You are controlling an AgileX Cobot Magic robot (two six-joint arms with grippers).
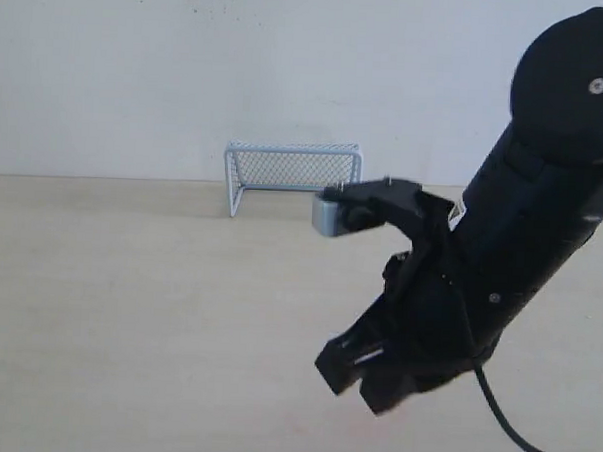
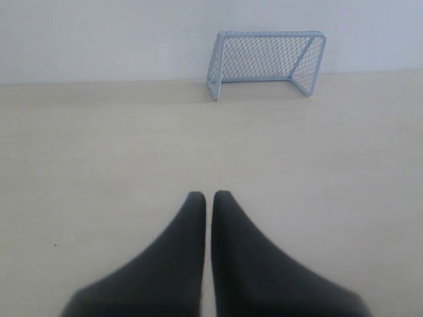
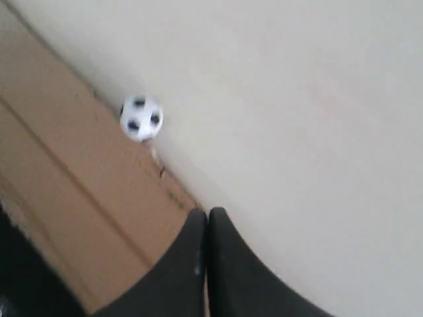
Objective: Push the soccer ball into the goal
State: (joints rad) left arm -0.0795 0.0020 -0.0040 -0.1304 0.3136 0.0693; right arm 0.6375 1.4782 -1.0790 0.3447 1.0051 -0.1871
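The pale wooden table (image 1: 127, 319) fills most of the exterior view and runs back to a plain light wall (image 1: 138, 69). The right arm (image 1: 522, 226) is the largest thing on it: a black column that leans from the upper right down towards the middle, with a silver-fronted wrist camera (image 1: 328, 213) jutting out at its side. In that view the camera overlaps the right post of the goal.

The goal (image 1: 292, 176) stands upright at the back of the table, close to the wall and left of the arm. Its mesh and pale blue-white frame open towards the front. In the left wrist view it stands well beyond the fingertips, with bare table between.

The left gripper (image 2: 208, 196) is closed with nothing in it — only a thin slit shows between its two black fingers (image 2: 178, 257). The right gripper (image 3: 207, 214) is likewise closed and empty, its fingers pressed flat together.

The soccer ball (image 3: 141, 119) shows in the right wrist view — a small, slightly blurred white ball with black patches. It lies right on the line where the pale surface meets a brown strip (image 3: 73, 172), apart from the right gripper's tips.
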